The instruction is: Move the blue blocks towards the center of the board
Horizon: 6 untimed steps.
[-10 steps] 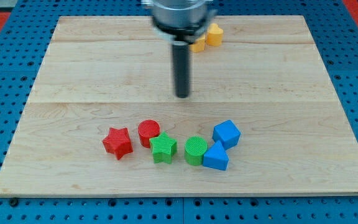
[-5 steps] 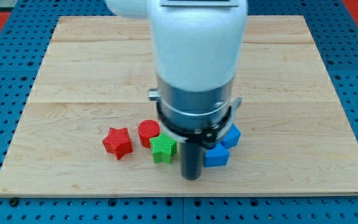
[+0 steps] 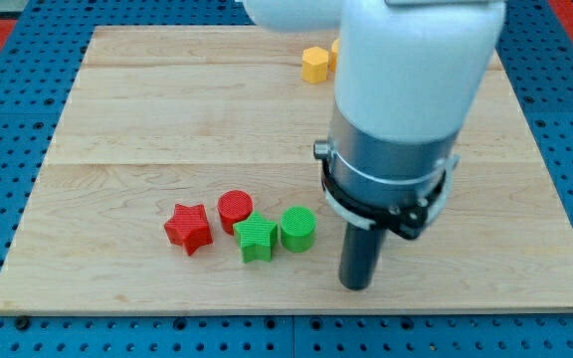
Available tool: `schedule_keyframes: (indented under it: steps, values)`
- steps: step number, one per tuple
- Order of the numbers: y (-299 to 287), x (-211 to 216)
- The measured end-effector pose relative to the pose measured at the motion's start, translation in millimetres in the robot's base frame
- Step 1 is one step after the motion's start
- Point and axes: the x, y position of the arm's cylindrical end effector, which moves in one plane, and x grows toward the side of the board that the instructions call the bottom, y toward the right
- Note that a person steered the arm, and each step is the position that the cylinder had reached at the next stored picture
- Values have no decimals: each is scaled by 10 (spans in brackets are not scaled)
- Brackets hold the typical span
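My tip (image 3: 357,285) rests on the board near the view's bottom, right of centre. The arm's large body covers the spot where the two blue blocks lay, so neither blue block shows now. The green cylinder (image 3: 297,228) stands just left of the rod, a short gap away. Left of it lie the green star (image 3: 256,237), the red cylinder (image 3: 235,210) and the red star (image 3: 188,228), in a close row.
A yellow block (image 3: 314,65) sits near the board's top edge, partly beside the arm's body, which hides anything further right. The wooden board (image 3: 127,119) lies on a blue pegboard surface.
My tip went from the board's middle down to the bottom, then right. The green cylinder and green star shifted a little left. The blue blocks are now hidden behind the arm.
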Motion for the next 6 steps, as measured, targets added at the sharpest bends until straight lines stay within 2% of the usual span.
schedule_keyframes:
  steps: [1,2,3,4,5,6]
  values:
    - [630,-590]
    - [-127,-1019]
    - [569,-634]
    - [653,-41]
    - [23,-190]
    - [-360,-734]
